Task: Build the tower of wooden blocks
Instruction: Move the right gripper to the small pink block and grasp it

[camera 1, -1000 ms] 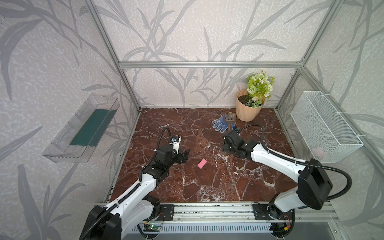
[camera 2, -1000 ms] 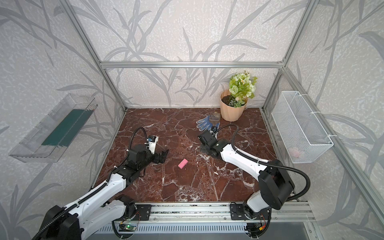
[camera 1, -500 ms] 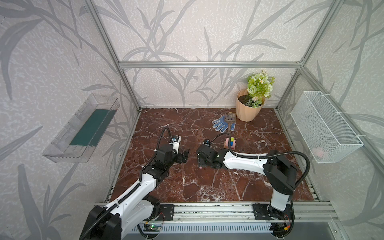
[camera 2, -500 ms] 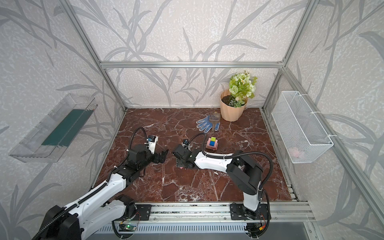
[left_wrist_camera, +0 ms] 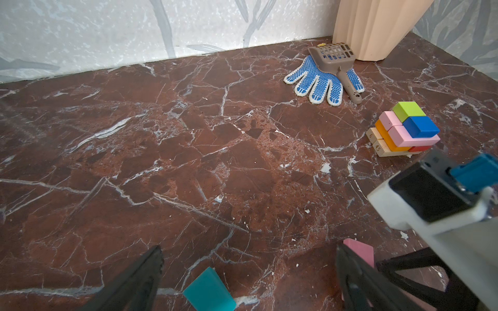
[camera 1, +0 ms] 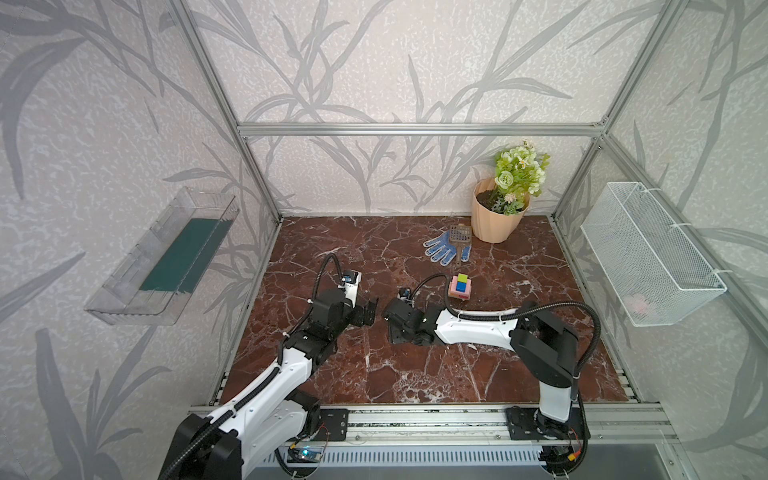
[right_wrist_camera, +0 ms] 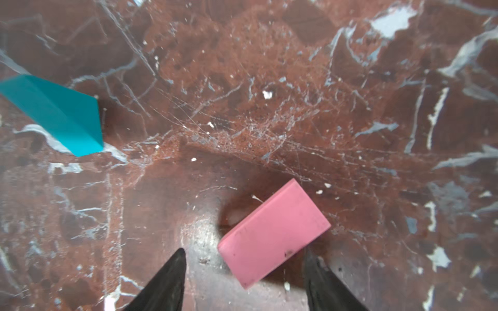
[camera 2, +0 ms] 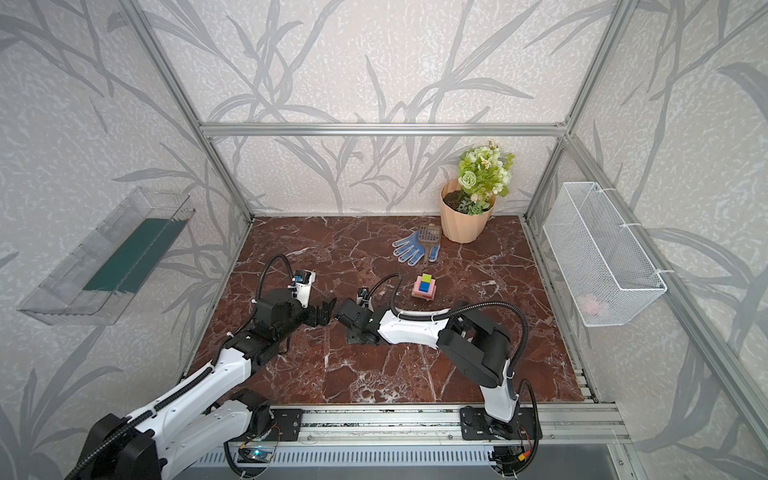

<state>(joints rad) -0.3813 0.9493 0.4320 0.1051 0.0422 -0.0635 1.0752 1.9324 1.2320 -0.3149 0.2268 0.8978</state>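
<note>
The tower stands right of centre in both top views: tan base, orange and red blocks, pink blocks, then a blue and a green cube on top. A loose pink block lies flat on the floor. My right gripper hangs over it, open, one jaw on each side, neither touching. A teal block lies nearby, between the wide-open jaws of my left gripper. Both loose blocks are hidden in the top views.
A blue dotted glove with a brown scoop on it lies behind the tower, in front of a beige flowerpot. A wire basket hangs on the right wall and a clear tray on the left wall.
My right arm swung from the tower towards the left and front, ending over the pink block with its jaws a little narrower. The tower came into view. The left arm stayed still.
</note>
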